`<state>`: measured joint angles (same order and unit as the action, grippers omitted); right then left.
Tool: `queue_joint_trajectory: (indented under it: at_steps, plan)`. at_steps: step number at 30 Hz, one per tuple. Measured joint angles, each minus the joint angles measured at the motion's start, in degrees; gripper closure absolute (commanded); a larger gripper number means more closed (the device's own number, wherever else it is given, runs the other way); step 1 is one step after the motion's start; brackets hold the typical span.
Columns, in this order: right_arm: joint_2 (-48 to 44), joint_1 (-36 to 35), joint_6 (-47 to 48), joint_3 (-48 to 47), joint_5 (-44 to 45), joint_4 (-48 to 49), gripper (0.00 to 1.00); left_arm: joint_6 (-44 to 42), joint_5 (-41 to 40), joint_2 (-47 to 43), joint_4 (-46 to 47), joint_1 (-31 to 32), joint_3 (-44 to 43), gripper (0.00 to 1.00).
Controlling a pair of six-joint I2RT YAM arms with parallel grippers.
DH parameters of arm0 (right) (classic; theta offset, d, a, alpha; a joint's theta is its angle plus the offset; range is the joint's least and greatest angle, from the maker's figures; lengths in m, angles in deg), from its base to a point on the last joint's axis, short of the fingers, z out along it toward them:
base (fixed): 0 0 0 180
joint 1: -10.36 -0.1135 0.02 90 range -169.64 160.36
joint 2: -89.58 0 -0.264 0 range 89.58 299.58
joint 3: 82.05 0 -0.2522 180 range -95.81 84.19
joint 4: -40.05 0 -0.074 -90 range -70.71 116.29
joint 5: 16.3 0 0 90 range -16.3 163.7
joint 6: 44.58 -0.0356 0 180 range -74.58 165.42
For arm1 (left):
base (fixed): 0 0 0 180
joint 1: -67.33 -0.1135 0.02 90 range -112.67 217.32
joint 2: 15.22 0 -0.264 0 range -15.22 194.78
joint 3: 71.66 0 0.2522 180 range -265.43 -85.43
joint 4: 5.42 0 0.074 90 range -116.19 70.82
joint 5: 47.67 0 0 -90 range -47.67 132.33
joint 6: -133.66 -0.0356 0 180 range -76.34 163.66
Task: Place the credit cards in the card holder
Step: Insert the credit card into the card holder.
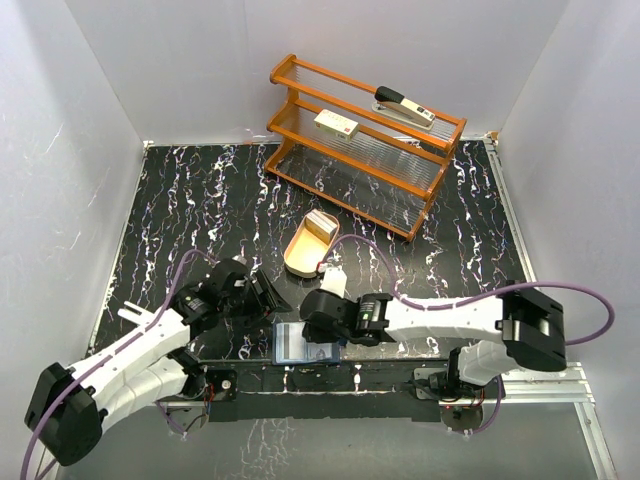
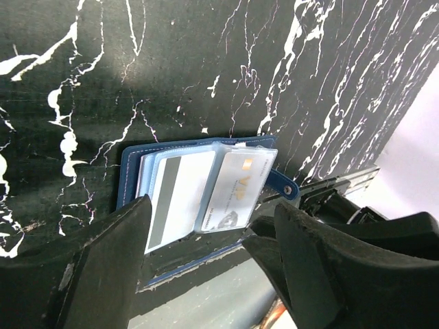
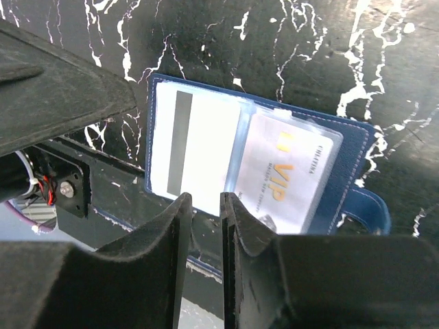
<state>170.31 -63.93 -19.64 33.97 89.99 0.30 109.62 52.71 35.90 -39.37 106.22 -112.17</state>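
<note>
Right gripper (image 3: 206, 200) hovers barely parted over the open card holder (image 3: 357, 157) at the table's (image 1: 200, 200) near edge; left gripper (image 2: 212, 209) gapes wide.

Top view: from high above and behind the arm bases, looking down over the whole bench (image 1: 200, 200); the card holder (image 1: 290, 343) is small, low in the frame.
Left wrist view: low and close, angled down past the left hand (image 2: 212, 257) onto the card holder.
Right wrist view: closer still, steeply down past the right hand (image 3: 206, 226); the card holder fills the middle.
Shared: all three take in the card holder and the marbled bench around it.
</note>
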Motion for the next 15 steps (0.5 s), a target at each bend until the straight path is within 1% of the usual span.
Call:
queue_joint_trajectory:
  at_steps: [6, 12, 15]
  plan:
    - [6.0, -0.3, 0.3, -1.6, -0.8, 2.3, 0.83, -0.3, 6.0, -2.6, 1.5, -4.6, 3.8, 0.29]
    - [9.6, -0.3, 0.8, -1.7, -1.0, 3.8, 0.85, 0.7, 9.7, -3.0, 3.9, -5.0, 6.5, 0.28]
    - [10.6, -0.3, 1.2, -1.4, -1.0, 5.3, 0.89, 1.2, 10.8, -3.0, 5.4, -5.0, 7.5, 0.28]
